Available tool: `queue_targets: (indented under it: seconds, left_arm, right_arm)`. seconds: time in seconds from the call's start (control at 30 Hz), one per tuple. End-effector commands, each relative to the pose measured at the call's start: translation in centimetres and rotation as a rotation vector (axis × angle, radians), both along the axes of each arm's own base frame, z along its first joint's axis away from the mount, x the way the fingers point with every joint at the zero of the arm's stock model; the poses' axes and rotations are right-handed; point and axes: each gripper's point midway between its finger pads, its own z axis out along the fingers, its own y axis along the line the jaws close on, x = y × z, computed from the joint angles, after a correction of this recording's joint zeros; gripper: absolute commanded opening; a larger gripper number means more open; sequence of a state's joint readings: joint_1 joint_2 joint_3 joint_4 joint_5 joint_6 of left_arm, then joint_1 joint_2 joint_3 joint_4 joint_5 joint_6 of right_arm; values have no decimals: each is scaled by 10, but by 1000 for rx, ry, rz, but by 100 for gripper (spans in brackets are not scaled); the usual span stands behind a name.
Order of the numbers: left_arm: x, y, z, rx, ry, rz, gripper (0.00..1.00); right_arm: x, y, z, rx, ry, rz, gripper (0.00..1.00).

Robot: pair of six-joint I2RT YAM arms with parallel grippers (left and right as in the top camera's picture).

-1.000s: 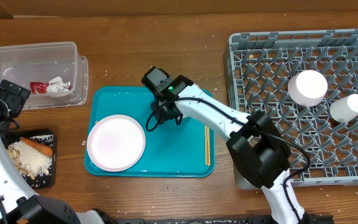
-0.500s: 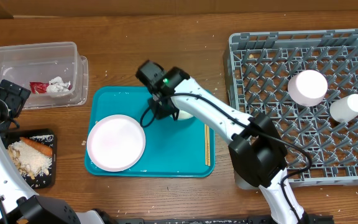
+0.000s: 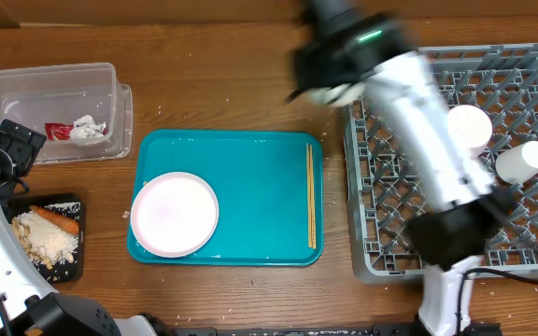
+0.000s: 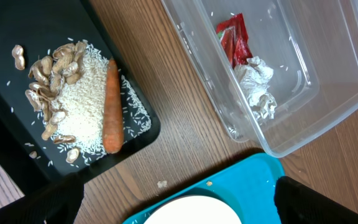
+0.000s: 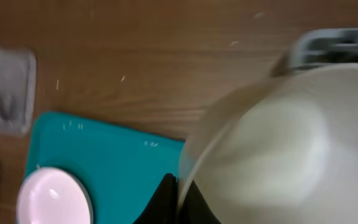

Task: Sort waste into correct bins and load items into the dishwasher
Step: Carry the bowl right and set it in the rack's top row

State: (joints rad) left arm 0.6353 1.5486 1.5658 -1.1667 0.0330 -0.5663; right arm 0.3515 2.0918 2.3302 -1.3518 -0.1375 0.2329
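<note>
Risk centres on the white round ceramic bowl (image 5: 272,149), which the right gripper (image 5: 176,198) holds by a thin pinch on the rim, fingers pressed together on the edge with the whole weight of the bowl hanging to one side. From overhead, the right arm shows as a blur above the wood table, beside the far-left corner of the large square grey plastic dish rack (image 3: 381,215), which suggests speed. With so little rim in the grip, the bowl could pivot, slide out and drop onto the table or the rack wall. It could also come down crooked on the upright pegs, or knock the white round dish (image 3: 470,126) and the small white cup (image 3: 523,161) already standing in the rack. The teal serving tray (image 3: 250,187) holds a small white round plate (image 3: 174,213) and a pair of thin wooden chopsticks (image 3: 311,196), well apart from the arm. The left gripper (image 4: 179,202) hangs spread wide and empty between the clear rectangular plastic tub (image 4: 328,93) and the flat black tray (image 4: 5,124).
</note>
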Motion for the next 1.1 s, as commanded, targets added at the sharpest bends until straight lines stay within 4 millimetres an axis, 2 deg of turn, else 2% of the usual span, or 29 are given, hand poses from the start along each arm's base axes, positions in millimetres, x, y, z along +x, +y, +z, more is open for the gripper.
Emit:
queue_targets:
  seconds: [0.0, 0.13, 0.17, 0.23, 0.33, 0.47, 0.53, 0.67, 0.8, 1.07]
  left_arm:
    - [0, 1, 1, 10, 4, -7, 100]
    - [0, 1, 1, 10, 4, -7, 100]
    - [0, 1, 1, 10, 3, -7, 100]
    - [0, 1, 1, 10, 3, -7, 100]
    - [0, 1, 1, 10, 3, -6, 100]
    - [0, 1, 1, 10, 3, -7, 100]
    - [0, 1, 1, 10, 3, -7, 100]
    - [0, 1, 1, 10, 3, -7, 100]
    - [0, 1, 1, 10, 4, -7, 100]
    - [0, 1, 1, 10, 3, -7, 100]
  right_arm:
    - [4, -36, 27, 324, 36, 94, 4]
    - [11, -82, 34, 528, 36, 96, 4]
    - [14, -98, 33, 584, 24, 92, 4]
    - [17, -117, 27, 699, 16, 91, 4]
    - [13, -115, 19, 877, 10, 157, 4]
    - [9, -109, 0, 980, 12, 203, 4]
    - [7, -109, -19, 1006, 31, 195, 4]
    - [9, -113, -29, 999, 34, 173, 4]
    - [17, -130, -45, 925, 72, 57, 4]
    - [22, -159, -59, 866, 88, -65, 15]
